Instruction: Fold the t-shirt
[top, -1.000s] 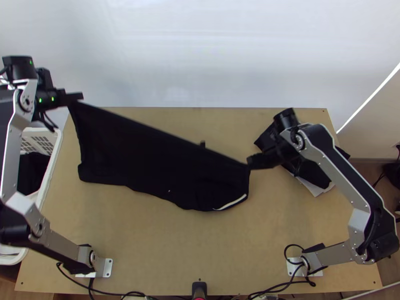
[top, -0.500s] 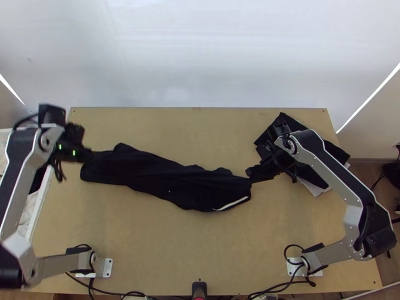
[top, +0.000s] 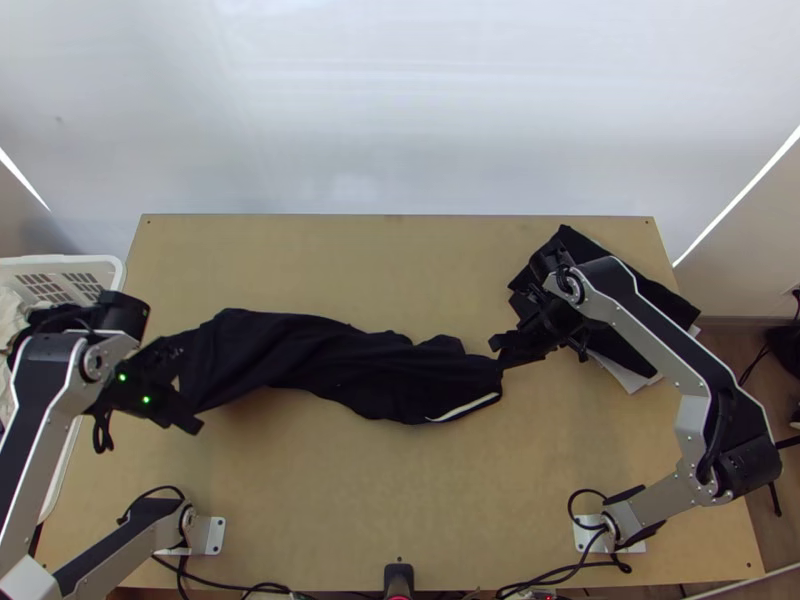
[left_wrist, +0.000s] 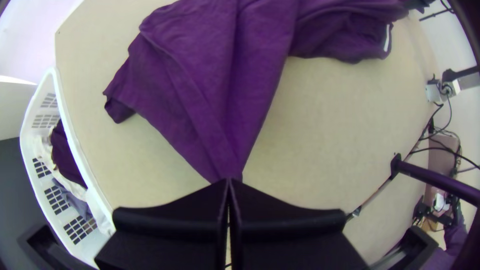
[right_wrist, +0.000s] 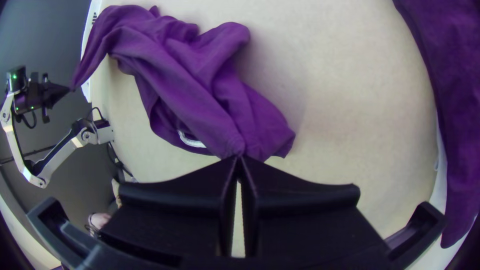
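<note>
The black t-shirt (top: 340, 362) lies bunched lengthwise across the table, a white strip near its right end. My left gripper (top: 195, 415) holds its left end raised at the table's left side; my right gripper (top: 500, 350) is at its right end. Purple in the left wrist view, the shirt (left_wrist: 215, 75) narrows to a point between the closed fingers of my left gripper (left_wrist: 229, 182). In the right wrist view, gathered fabric of the shirt (right_wrist: 200, 90) is pinched by my right gripper (right_wrist: 239, 160), also shut.
A white basket (top: 100, 262) with clothes stands beside the table's left edge. Other black cloth (top: 650, 300), with something white under it, lies at the table's back right, below the right arm's forearm. Cables run along the table's near edge.
My left gripper has come down from the back left towards the near side, bringing the shirt's end along; the stretched upper edge has gone slack. The right gripper has hardly moved.
</note>
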